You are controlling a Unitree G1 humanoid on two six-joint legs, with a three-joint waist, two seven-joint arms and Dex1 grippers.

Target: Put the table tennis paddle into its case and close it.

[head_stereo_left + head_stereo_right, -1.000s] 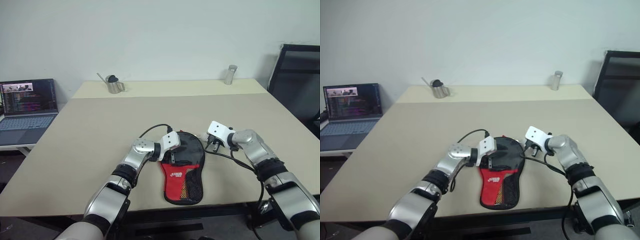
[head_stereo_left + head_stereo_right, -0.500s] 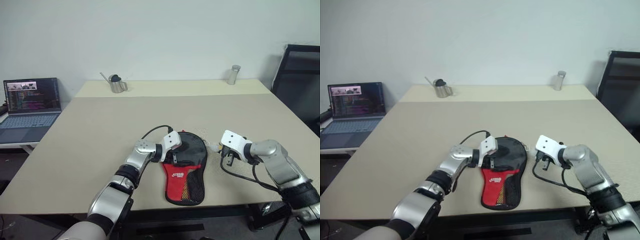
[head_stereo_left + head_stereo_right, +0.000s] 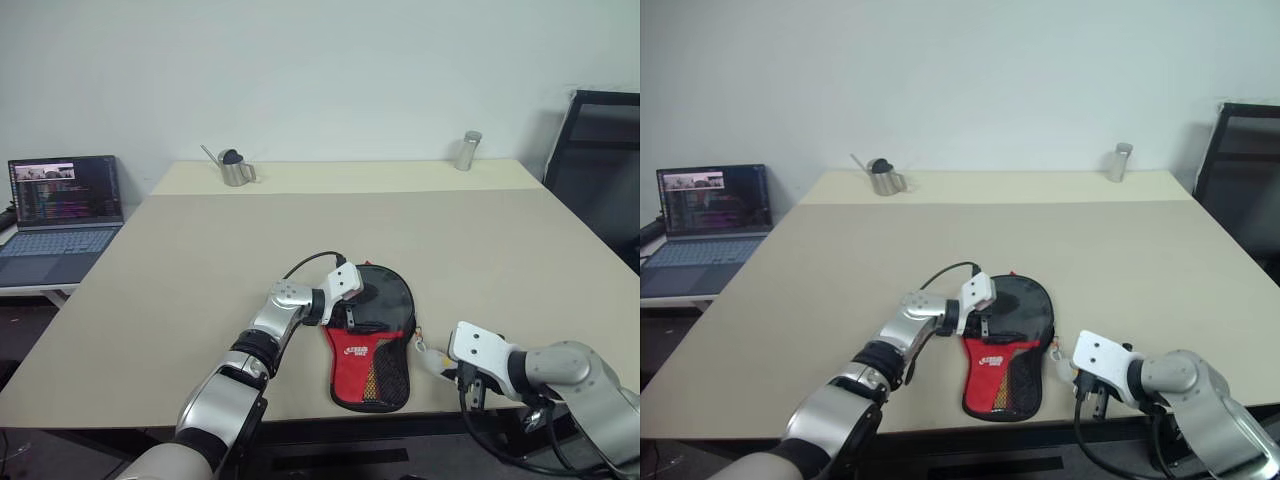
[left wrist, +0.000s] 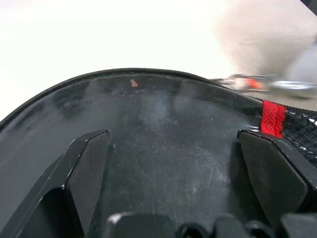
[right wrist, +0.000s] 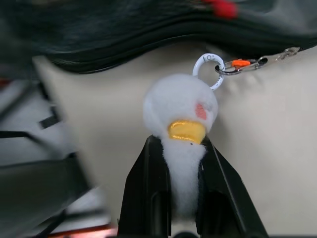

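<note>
Right gripper has pulled duck charm along case

Head stereo overhead; wrists close-up

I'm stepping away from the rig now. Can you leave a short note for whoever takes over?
Left hand: fingers open, spread flat on the black top of the case, holding it down on the table.
Right hand: shut on the white plush duck charm, which hangs by a ring and clip from the case's zip, off the case's right edge near the table's front.
Paddle: not visible on the table; presumably inside the case.
Done: case lying flat, zip pull in grip.
Left: whether the zip is fully closed cannot be told; check, finish the pull, release.
</note>
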